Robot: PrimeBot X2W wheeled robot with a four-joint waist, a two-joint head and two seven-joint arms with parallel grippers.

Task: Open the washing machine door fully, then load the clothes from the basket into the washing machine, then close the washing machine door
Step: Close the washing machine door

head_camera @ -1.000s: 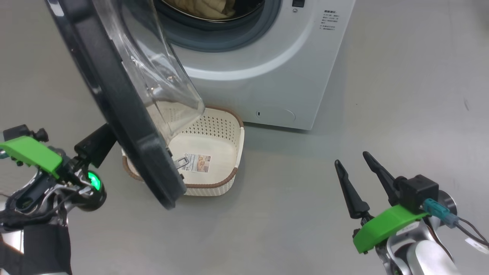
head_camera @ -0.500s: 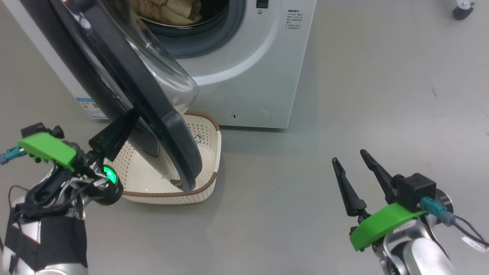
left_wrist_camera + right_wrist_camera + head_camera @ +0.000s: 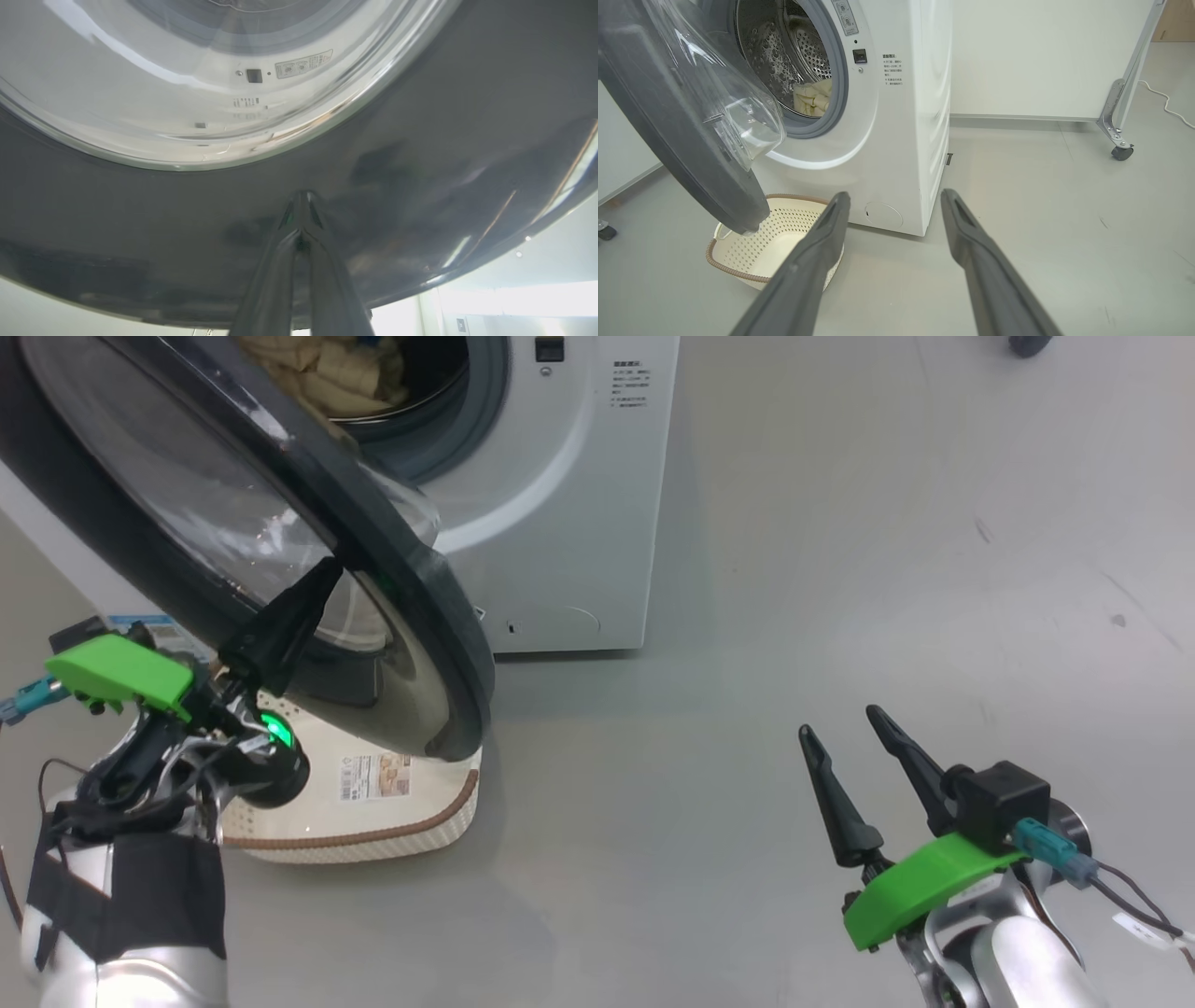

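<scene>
Left gripper [image 3: 322, 574]: fingers pressed together, tips on the door [image 3: 439, 644]'s black outer rim, probably to push it shut.
Right gripper [image 3: 838, 721]: fingers spread, empty, well right of the door, apparently parked clear.
Basket [image 3: 392, 831]: beneath the left fingers, emptied.
Door: ajar, round, glass bulge facing the drum.
Washing machine [image 3: 560, 523]: beyond the fingertips, clothes [image 3: 327, 383] inside.

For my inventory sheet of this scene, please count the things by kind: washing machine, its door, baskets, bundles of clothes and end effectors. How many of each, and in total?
Washing machine: 1
Washing machine door: 1
Basket: 1
Bundle of clothes, in the drum: 1
End effectors: 2, the left end effector shut, the right end effector open
Total: 6
</scene>
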